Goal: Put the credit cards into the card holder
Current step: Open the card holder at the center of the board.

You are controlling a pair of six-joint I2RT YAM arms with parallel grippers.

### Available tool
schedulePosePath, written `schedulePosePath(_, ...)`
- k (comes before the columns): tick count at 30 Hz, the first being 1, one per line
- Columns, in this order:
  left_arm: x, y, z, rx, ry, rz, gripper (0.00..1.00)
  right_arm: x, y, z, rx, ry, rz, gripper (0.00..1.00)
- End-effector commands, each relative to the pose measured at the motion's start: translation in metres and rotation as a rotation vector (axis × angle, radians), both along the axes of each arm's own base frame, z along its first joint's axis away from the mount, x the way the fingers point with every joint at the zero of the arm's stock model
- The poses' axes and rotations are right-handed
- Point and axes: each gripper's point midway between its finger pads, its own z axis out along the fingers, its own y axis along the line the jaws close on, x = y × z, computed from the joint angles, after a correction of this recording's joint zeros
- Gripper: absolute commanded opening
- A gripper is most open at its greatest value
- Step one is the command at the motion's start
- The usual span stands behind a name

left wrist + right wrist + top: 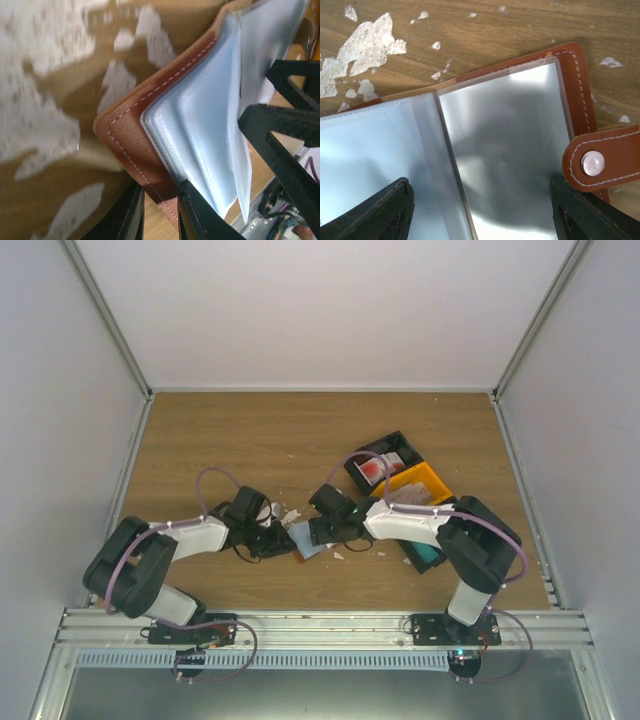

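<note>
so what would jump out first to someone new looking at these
The open card holder at mid-table, brown cover and clear sleeves spread, draws the eye first. The left end effector pinches its cover edge while the right end effector hangs wide open above the sleeves. White scraps litter the table around it.

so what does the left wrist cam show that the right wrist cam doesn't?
Left wrist only: the left gripper pinching the card holder by its brown cover edge, with the clear sleeves fanned out edge-on.
Right wrist only: the holder seen flat-on and open, its snap strap with a metal button, and the right gripper open wide above the sleeves.
Both: the holder, its clear sleeves, and the wooden table with white scraps.
</note>
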Motion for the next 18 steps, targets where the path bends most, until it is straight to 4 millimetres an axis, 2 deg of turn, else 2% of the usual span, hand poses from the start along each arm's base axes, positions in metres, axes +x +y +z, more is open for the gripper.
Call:
schedulePosePath(1, 0.047, -0.016, 0.021, -0.014, -0.174, -0.046, 0.21, -0.03, -0.003, -0.019, 0.025, 0.193, 0.047, 0.74)
schedulePosePath(8, 0.067, -0.004, 0.02, 0.066, -0.199, -0.016, 0.21, -0.011, -0.001, 0.005, 0.069, 0.163, 0.054, 0.73)
schedulePosePath(12, 0.071, 0.002, 0.028, 0.101, -0.218, -0.015, 0.23, 0.003, 0.005, 0.035, 0.104, 0.101, 0.098, 0.74)
schedulePosePath(18, 0.08, 0.005, 0.055, 0.107, -0.287, 0.023, 0.28, 0.029, -0.009, 0.081, 0.118, -0.031, 0.208, 0.73)
